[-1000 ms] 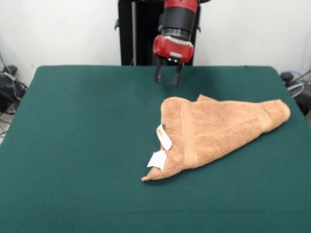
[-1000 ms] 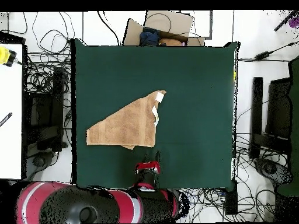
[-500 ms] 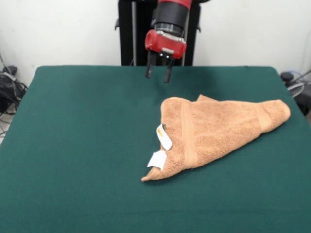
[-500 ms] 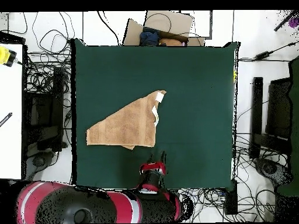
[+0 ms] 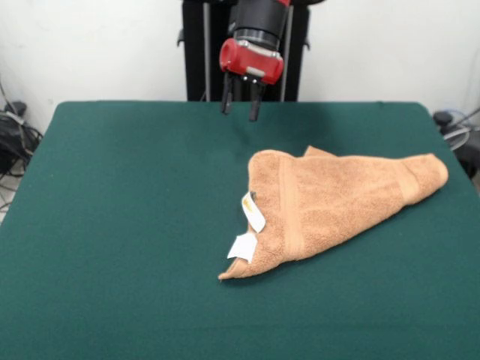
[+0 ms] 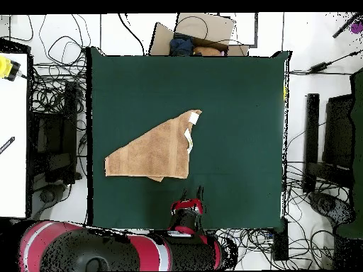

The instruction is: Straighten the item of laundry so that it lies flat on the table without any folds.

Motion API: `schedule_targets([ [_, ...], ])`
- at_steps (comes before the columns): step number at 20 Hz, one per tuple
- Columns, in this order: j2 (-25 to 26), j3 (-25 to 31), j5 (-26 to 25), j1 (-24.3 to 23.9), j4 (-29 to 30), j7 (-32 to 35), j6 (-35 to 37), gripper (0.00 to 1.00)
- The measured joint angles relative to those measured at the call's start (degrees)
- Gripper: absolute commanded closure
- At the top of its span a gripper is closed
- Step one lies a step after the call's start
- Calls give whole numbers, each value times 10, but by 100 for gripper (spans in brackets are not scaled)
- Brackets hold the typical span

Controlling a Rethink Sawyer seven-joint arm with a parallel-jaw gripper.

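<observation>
The orange-tan towel [image 5: 337, 202] lies folded over into a rough triangle on the right half of the green table [image 5: 127, 225]; two small white tags [image 5: 249, 225] hang at its left edge. From above, the towel [image 6: 152, 152] sits left of the table's [image 6: 234, 106] centre. My gripper [image 5: 239, 111] hangs open and empty above the table's far edge, up and to the left of the towel, touching nothing. In the overhead view the gripper [image 6: 193, 193] is below the towel's lower right corner.
Cables and black equipment [image 6: 53, 142] crowd the floor on both sides of the table. A cardboard box [image 6: 195, 32] sits beyond the table's top edge in the overhead view. A white surface [image 6: 13, 134] stands at the far left.
The gripper has drawn back and upward, away from the towel, shifting left in the front view. It stayed open. The towel has not moved.
</observation>
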Motion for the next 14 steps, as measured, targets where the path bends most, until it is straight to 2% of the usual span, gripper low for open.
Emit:
schedule_targets([
  [14,0,0,-11,20,0,0,0,0],
])
